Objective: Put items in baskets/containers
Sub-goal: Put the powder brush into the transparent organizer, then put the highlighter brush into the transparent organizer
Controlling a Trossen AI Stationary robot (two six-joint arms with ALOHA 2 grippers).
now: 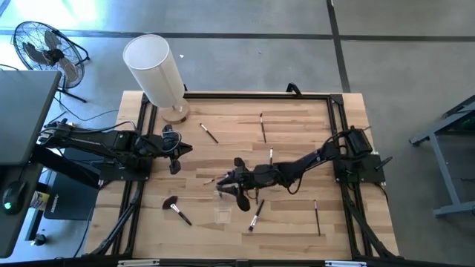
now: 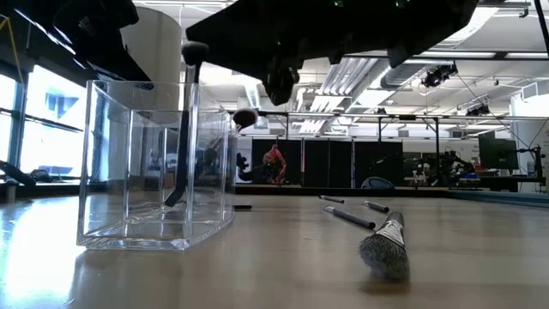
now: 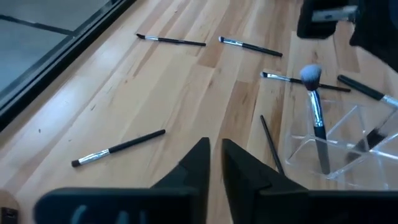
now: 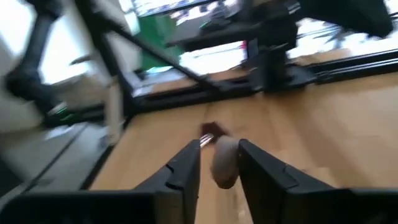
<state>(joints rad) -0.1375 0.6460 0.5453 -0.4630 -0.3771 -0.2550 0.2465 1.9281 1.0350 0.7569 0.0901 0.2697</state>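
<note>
The right gripper (image 4: 219, 146) hangs over the middle of the table, and its two fingers stand apart with the pale round head of a makeup brush (image 4: 225, 163) between them. They do not seem to press on it, so the gripper looks open. This is probably the moment of letting go. The right arm reaches far in from its side because the clear cup (image 2: 129, 172) stands there, just under the gripper.

In the left wrist view this brush stands upright in the cup, with its head above the rim. Its handle is longer than the cup, so it leans on the wall.

Other brushes lie on the wooden table (image 1: 297, 119), some near the cup and some well apart, among them one with a wide dark fluffy head (image 1: 174, 208).

The left gripper (image 3: 214, 149) waits near the table's left edge, with only a narrow slit between its fingers and nothing in it.
</note>
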